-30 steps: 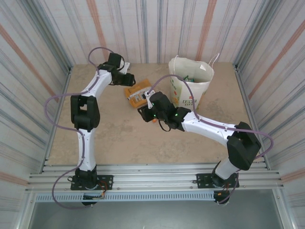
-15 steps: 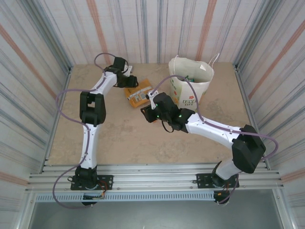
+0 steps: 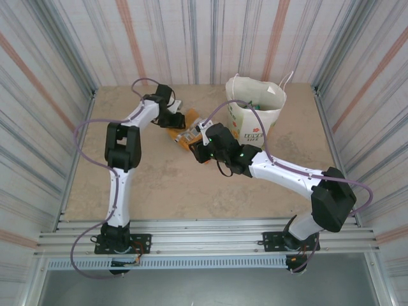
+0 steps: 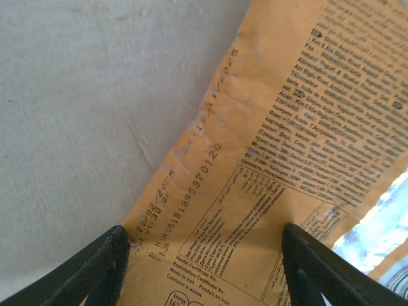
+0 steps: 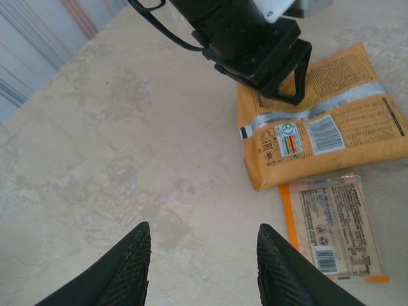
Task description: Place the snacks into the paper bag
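A large orange snack packet (image 5: pixel 322 121) lies printed side up on the table, with a smaller clear packet with orange edges (image 5: pixel 333 224) just in front of it. My left gripper (image 4: pixel 204 271) is open, its two fingers straddling one end of the orange packet (image 4: pixel 268 146); from above it sits at that packet's left edge (image 3: pixel 174 120). My right gripper (image 5: pixel 203 268) is open over the table, just in front and to the right of the orange packet, and shows from above (image 3: pixel 199 150). The white paper bag (image 3: pixel 254 120) stands upright to the right, with a green packet (image 3: pixel 257 105) inside.
The left gripper's black body (image 5: pixel 255 38) hangs over the far end of the orange packet. Corrugated walls (image 3: pixel 51 95) ring the beige table (image 3: pixel 159 185). Open floor lies left of and in front of the packets.
My left gripper has moved right and down from beside the packets onto the orange packet's left end. The right gripper shifted slightly up and right, then held still.
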Controlling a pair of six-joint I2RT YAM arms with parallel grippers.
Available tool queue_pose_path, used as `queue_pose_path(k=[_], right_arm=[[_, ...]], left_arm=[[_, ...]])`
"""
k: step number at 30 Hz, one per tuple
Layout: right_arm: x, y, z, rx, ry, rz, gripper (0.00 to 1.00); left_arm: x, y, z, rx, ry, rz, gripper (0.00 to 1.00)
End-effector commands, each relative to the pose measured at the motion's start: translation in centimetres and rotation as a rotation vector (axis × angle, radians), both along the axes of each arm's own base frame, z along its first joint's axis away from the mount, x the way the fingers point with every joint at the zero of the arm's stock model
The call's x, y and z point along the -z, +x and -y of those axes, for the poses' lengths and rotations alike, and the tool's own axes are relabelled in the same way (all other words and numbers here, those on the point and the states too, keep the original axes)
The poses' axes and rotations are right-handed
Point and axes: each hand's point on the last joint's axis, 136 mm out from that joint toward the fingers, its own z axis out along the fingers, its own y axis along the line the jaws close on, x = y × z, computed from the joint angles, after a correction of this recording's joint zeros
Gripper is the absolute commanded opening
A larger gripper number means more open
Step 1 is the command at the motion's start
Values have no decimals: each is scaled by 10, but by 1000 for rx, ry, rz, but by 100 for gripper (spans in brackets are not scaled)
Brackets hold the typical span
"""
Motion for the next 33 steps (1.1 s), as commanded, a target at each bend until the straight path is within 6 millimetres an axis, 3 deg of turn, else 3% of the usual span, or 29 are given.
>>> queue_pose_path(k=[1, 9, 14, 21, 25, 27, 33], right_arm=[[-5, -3, 6, -1, -2, 16, 46], [-8, -3, 11, 13, -6, 26, 45], [-10, -3, 13, 17, -7, 33, 45], [-13, -4, 12, 15, 3, 36, 45], [-16, -5, 13, 12, 7, 40, 45], [-18, -6, 13, 12, 8, 44, 45], [-19, -6, 16, 15, 6, 48, 45]], left_arm=[[-1, -22, -7, 61, 133, -24, 65], [22, -38, -21, 55, 248, -88, 50], [24, -52, -33, 38, 288, -115, 45], [23, -102, -43, -8, 265, -231, 47], [6, -131, -35, -29, 164, -262, 52], [-12, -136, -31, -42, 114, -231, 56], [-46, -118, -33, -88, 54, -128, 62]])
